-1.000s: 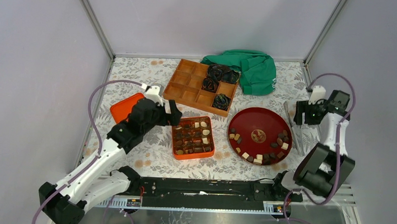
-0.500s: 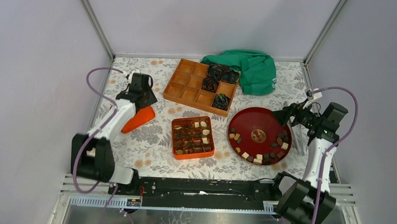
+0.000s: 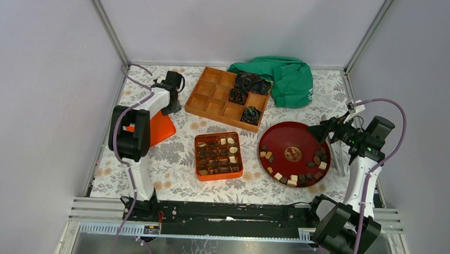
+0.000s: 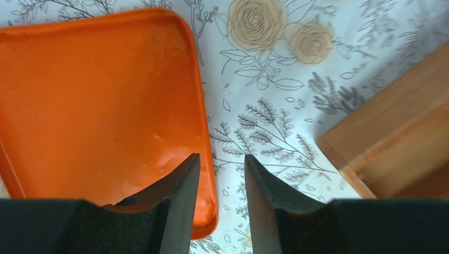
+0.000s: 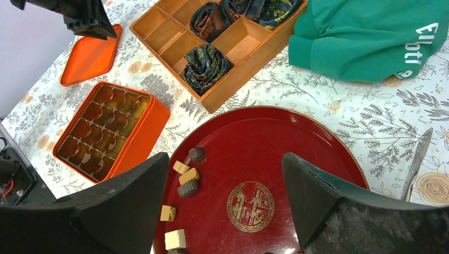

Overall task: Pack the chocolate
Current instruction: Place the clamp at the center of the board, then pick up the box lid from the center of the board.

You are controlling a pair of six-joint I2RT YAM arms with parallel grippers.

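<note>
Your left arm is no longer reaching over the orange box near the middle of the table. It is now stretching toward the far-left corner, where the orange lid is lying flat beside the wooden tray.

The left gripper is hanging over the lid's right rim. Its fingers, wide a moment ago, are now standing closer together but still apart. One is over the lid and one is over the tablecloth, and cloth is showing in the gap, so they do not look clamped on anything.

Your right arm is no longer folded by the right edge. It is now extending over the red plate. The right gripper is spread wide and holding nothing.

The chocolate is sitting where it was, most of it filling the box's cells. A loose scatter is lying along the plate's near rim.

This probably means the left side is preparing to fetch the lid for closing. The pieces left on the plate are probably spares that will stay there.
</note>
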